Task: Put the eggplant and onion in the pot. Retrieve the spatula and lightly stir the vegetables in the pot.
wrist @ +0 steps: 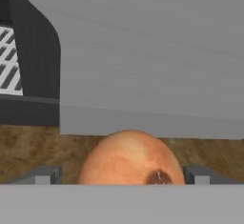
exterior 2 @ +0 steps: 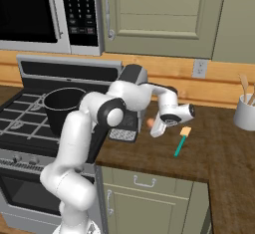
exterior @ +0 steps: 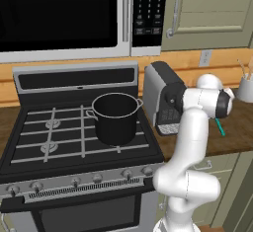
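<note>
**Hand spread over onion**

Hand [wrist: 122,179] wide apart, fingers [wrist: 44,175] either side of onion [wrist: 129,158] on surface [exterior 2: 199,163], just beside coffee machine [exterior 2: 130,103]. Spatula [exterior 2: 182,139] right of machine; pot [exterior: 115,117] left of it, on stove [exterior: 74,137].

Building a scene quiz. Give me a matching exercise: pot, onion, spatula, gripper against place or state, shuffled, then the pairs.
Things:
1. pot
2. onion
3. spatula
4. gripper

Places or states:
A. lying on the wooden counter, right of the coffee machine
B. open, one fingertip on each side of the onion
C. on the stove
D. on the counter, against the coffee machine's side

Pairs: 1-C, 2-D, 3-A, 4-B
</note>
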Robot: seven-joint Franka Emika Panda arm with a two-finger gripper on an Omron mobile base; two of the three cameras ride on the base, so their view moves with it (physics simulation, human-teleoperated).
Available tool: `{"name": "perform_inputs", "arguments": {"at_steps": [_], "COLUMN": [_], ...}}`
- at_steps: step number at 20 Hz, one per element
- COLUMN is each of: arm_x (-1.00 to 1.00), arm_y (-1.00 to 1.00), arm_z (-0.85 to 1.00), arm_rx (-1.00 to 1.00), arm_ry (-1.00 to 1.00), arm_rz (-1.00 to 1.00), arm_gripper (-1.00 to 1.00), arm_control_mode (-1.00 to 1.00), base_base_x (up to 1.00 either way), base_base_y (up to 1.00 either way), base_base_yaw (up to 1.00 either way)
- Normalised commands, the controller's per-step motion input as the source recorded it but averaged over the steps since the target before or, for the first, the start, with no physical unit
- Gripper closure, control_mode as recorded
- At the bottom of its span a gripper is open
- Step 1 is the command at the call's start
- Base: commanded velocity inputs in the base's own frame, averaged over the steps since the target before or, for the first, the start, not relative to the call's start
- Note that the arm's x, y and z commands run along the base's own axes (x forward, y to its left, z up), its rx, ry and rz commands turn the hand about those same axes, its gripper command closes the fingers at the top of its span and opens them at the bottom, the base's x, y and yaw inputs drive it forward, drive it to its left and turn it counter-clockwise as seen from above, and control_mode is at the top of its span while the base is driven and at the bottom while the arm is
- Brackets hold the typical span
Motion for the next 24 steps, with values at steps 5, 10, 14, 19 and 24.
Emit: {"name": "perform_inputs", "arguments": {"at_steps": [5, 10, 14, 19, 24], "arm_x": [-0.04, -0.84, -1.0, -1.0, -1.0], "arm_y": [0.46, 0.0, 0.09, 0.44, 0.7], "arm_z": [-0.2, 0.52, 0.91, 0.79, 0.7], "arm_rx": [0.0, 0.0, -0.05, -0.13, -0.16], "arm_ry": [-0.15, -0.25, -0.31, -0.32, -0.33], "arm_rz": [0.01, 0.02, 0.06, 0.1, 0.13], "arm_gripper": [1.0, 1.0, 1.0, 1.0, 1.0], "arm_control_mode": [-1.0, -1.0, -1.0, -1.0, -1.0], "base_base_x": [0.0, 0.0, 0.0, 0.0, 0.0], "base_base_y": [0.0, 0.0, 0.0, 0.0, 0.0], "base_base_yaw": [0.0, 0.0, 0.0, 0.0, 0.0]}}
